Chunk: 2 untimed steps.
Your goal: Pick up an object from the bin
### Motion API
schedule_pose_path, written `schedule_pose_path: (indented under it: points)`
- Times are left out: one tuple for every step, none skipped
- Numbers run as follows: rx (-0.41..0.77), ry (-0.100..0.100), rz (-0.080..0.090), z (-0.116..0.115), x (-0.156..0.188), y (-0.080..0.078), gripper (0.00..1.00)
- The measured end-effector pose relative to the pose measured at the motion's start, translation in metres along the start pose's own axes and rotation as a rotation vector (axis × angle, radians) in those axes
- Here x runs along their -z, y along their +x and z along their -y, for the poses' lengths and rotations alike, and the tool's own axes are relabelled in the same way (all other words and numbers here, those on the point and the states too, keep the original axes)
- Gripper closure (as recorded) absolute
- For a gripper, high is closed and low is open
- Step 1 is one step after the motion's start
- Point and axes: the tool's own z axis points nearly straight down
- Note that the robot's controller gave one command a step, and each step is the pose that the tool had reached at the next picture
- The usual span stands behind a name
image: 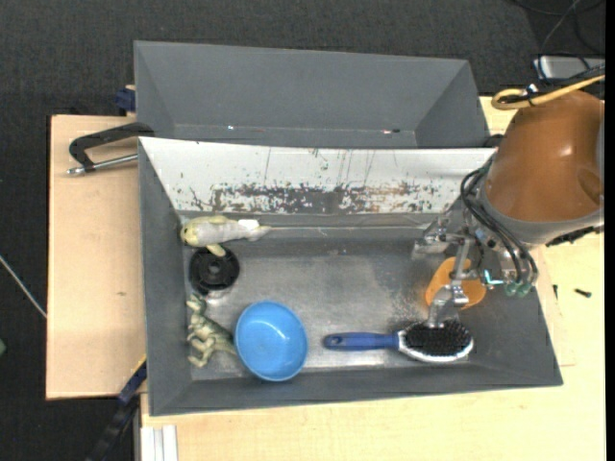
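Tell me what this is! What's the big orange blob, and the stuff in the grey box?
The blob is a robot arm, wrapped in orange, coming in from the right. The camera looks down from above. At the arm's tip is its gripper, the part that grabs. It hangs over a small orange thing on the right of the bin; I can't tell if it holds it. Nearby lies a brush with a blue handle. On the left are a blue bowl, a black disc, a pale long thing and a lumpy beige thing.

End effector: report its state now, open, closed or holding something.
End effector: cannot be told; it hangs over a flat orange thing beside the blue-handled hairbrush.
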Motion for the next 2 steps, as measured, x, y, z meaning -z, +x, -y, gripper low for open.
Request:
schedule_pose_path:
  points:
    - [0.078, -0.005, -0.010, 0.0481, -0.1196, 0.0123, 0.00]
    - [0.081, 0.000, -0.009, 0.0492, -0.1174, 0.0125, 1.00]
